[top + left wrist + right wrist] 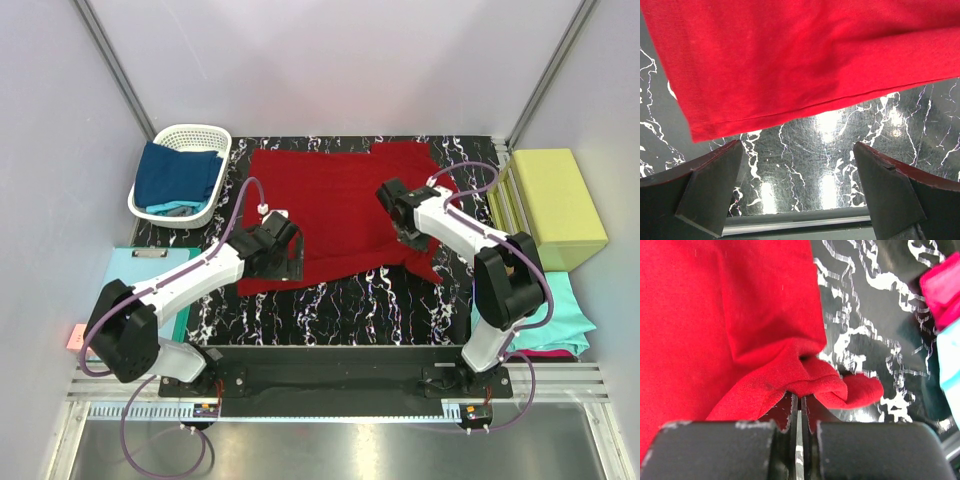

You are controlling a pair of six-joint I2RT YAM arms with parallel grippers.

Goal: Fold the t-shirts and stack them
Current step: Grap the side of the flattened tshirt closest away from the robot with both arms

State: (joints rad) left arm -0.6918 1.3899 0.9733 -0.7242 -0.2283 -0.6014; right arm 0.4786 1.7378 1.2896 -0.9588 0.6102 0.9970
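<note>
T-shirt [340,205], dark red, spread across middle of black marbled desk [340,310]. Right gripper [800,412] clamped tight on bunched cloth at shirt's 4 o'clock edge. Left gripper [797,147] wide apart, empty, just off shirt's 8 o'clock corner. Blue t-shirts [178,175] in white basket [195,132] at 10 o'clock.

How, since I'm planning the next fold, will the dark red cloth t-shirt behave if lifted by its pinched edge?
Probably floppy: the dark red cloth t-shirt bunches into soft folds where the right fingers pinch it. The rest would likely sag and trail, being spread wide. It may slide easily on the glossy black marbled tabletop.
</note>
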